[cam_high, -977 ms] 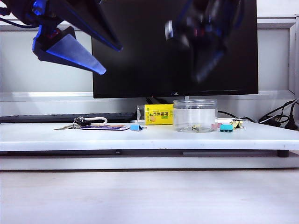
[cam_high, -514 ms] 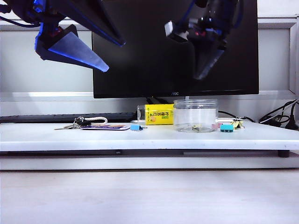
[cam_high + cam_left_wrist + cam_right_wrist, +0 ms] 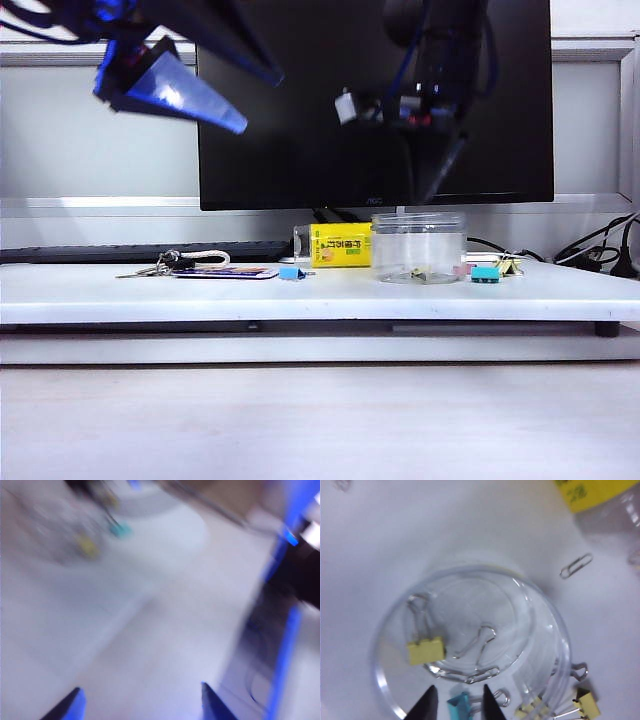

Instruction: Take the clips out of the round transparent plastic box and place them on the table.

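Right gripper [image 3: 458,700] above round transparent plastic box [image 3: 390,690], jaws apart.

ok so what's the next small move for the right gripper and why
Probably straight down into the jar. The right gripper hangs above its open mouth, partly open and empty, and a yellow clip lies on the jar floor. The left gripper is high and away.

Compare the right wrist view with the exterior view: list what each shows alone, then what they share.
Only the right wrist view: the inside of the round transparent plastic box from above, with a yellow clip on its floor, and a loose paper clip on the table.

Only the exterior view: the monitor, the keys, the small blue clip, and the open left gripper raised at upper left.

Both: the box, the yellow-labelled container, the teal clip, and the right gripper above the box.
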You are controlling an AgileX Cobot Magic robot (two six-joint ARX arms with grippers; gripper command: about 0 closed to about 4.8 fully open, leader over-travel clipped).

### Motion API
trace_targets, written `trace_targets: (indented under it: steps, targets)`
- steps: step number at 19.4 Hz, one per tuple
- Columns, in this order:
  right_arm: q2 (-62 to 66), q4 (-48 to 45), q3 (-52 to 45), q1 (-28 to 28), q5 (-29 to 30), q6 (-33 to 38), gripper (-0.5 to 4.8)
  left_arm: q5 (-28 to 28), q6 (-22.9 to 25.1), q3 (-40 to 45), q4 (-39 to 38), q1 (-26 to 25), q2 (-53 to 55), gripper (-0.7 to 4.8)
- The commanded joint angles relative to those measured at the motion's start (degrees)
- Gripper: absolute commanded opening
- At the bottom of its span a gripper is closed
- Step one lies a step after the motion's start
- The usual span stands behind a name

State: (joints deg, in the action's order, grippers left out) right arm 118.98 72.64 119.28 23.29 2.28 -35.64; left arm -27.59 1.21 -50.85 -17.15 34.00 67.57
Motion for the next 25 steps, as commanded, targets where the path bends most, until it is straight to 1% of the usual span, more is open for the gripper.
trace_targets:
  steps: [1,5,9,14,17,25]
  targets:
    - [0.42,-0.9,0.13,-0.04,-0.24,-0.5,1.17,0.85,-1.25,-0.2,4.07,0.07,-0.11,3.09]
    - [1.55,-0.85,0.15,-0.04,0.42,-0.96,1.12,0.79,-1.25,-0.2,3.06,0.07,1.03,3.09]
    - [2.58,-0.33,0.17,-0.04,4.26,-0.83,1.04,0.39,-1.22,-0.2,2.54,0.07,2.4,3.09]
    - [4.66,2.14,0.17,-0.07,5.27,-1.92,1.04,0.37,-1.01,-0.2,2.12,0.07,2.51,3.09]
    - [4.68,2.16,0.17,-0.07,5.38,-2.32,1.04,0.37,-0.33,-0.2,1.7,0.07,2.51,3.09]
    - [5.46,3.04,0.17,-0.04,5.35,-2.29,1.04,0.35,-0.35,-0.2,1.44,0.07,2.51,3.09]
